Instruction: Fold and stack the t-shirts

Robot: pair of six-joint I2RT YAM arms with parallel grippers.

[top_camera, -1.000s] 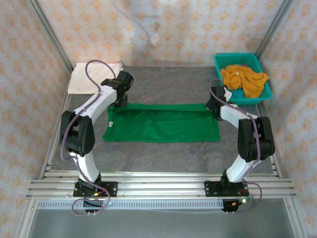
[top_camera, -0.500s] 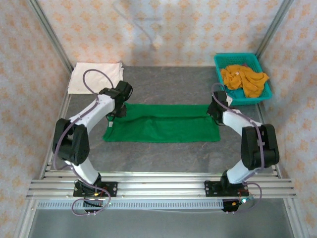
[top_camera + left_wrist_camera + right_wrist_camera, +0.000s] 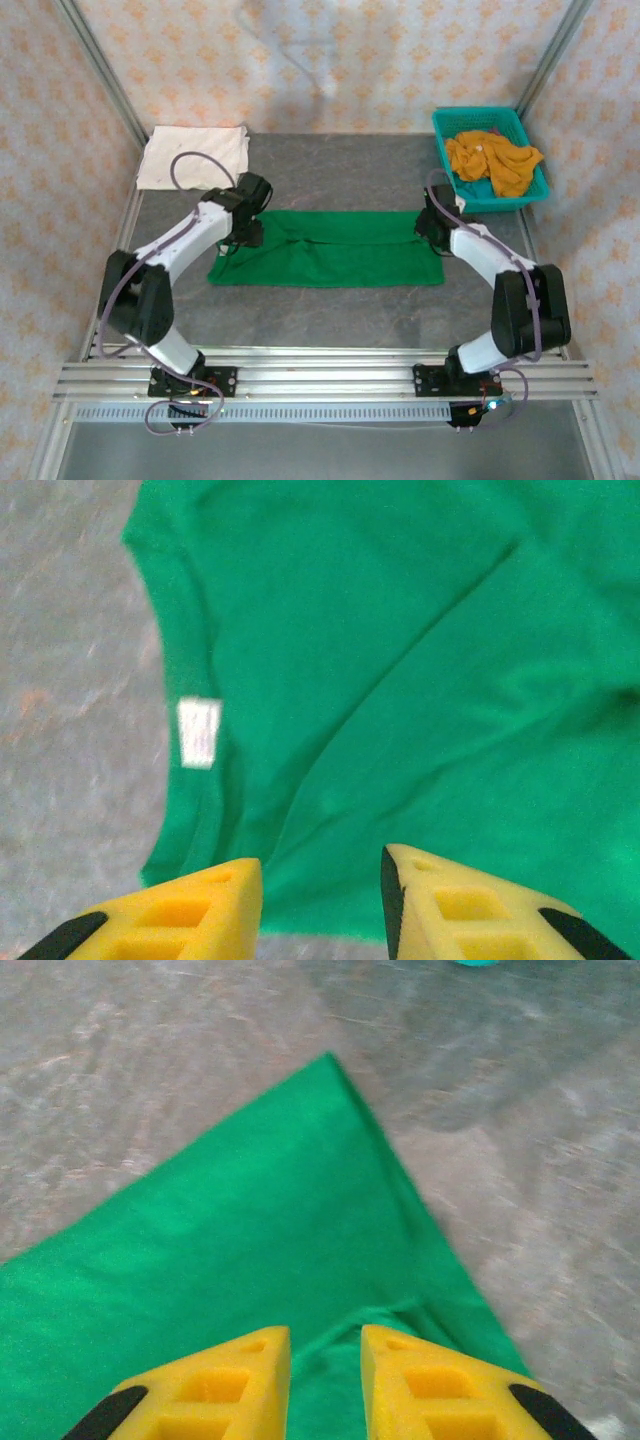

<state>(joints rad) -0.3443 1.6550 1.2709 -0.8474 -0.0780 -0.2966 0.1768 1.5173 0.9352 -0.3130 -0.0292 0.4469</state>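
green t-shirt (image 3: 330,255) flat, left of teal basket (image 3: 478,113), long axis pointing toward it | left gripper (image 3: 322,865) jaws apart, over collar end farthest from basket | right gripper (image 3: 325,1335) narrowly parted, empty, over basket-side corner

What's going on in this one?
Two robot arms are folding a green t-shirt, which lies between them as a long folded band. The left fingers and right fingers hover over its two ends, parted and gripping nothing. A folded cream-white shirt sits far left; orange shirts wait in the teal basket.
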